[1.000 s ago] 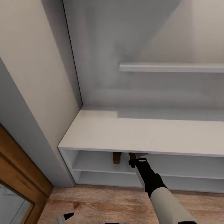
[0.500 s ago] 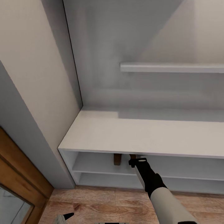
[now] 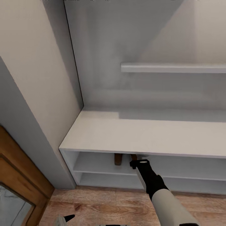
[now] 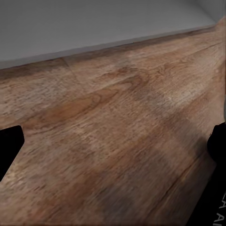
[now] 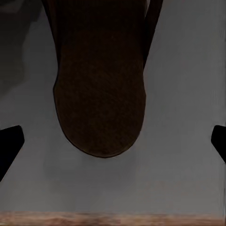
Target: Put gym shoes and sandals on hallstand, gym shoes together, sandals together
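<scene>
Two dark brown sandals lie side by side on the upper low shelf of the pale grey hallstand (image 3: pixel 141 135): one sandal (image 3: pixel 117 159) to the left, the other sandal (image 3: pixel 134 156) just beyond my right wrist. My right gripper (image 3: pixel 138 160) reaches under the bench top. In the right wrist view it is open (image 5: pixel 113 143), its fingertips (image 5: pixel 9 143) wide apart and clear of the sandal's rounded end (image 5: pixel 101 94) on the grey shelf. My left gripper (image 4: pixel 113 146) hangs open over the wood-plank corridor floor (image 4: pixel 108 122), holding nothing. The gym shoes are out of view.
A floating shelf (image 3: pixel 172 67) juts from the back panel above the bench. A beige wall (image 3: pixel 34 78) and a wooden door frame (image 3: pixel 22 179) close off the left side. The lower shelf (image 3: pixel 103 181) runs just above the floor (image 3: pixel 103 207).
The head view has shifted very slightly. Both arms and the sandals stay where they were.
</scene>
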Tool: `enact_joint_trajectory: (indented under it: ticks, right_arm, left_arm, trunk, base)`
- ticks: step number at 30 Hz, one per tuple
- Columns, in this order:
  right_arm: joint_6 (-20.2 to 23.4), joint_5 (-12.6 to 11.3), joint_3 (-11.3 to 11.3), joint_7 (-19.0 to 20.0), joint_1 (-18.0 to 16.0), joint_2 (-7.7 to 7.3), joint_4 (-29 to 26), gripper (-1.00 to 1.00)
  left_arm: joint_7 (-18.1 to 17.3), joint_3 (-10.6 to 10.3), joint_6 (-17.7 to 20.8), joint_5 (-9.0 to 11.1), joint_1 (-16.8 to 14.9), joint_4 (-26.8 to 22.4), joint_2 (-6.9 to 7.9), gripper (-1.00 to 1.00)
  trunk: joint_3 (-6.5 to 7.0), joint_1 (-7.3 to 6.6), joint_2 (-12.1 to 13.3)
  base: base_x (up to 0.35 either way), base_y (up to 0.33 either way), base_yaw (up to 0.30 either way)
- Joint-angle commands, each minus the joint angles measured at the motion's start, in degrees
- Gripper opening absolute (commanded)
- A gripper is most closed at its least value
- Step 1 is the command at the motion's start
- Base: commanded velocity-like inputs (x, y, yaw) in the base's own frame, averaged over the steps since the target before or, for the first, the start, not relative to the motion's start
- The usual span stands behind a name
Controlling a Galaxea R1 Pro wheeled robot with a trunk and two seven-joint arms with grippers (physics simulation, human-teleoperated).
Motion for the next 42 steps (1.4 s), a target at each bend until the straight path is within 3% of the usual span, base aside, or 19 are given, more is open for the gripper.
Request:
enact_joint_trajectory:
  ticks: [1,42]
  right_arm:
    - [0.4,0.6,-0.1,0.1,0.0,0.05,-0.1,1.0]
    - [0.0,0.6,-0.1,0.3,0.2,0.05,0.8,1.0]
  left_arm:
    - [-0.2,0.1,-0.2,0.1,0.0,0.0,0.0,1.0]
    - [-0.1,0.2,0.0,0.1,0.0,0.0,0.09,1.0]
  trunk:
    - [-0.05,-0.03,0.0]
    - [-0.05,-0.03,0.0]
  base:
    - [-0.228,-0.077,0.0]
    - [-0.222,-0.199,0.0]
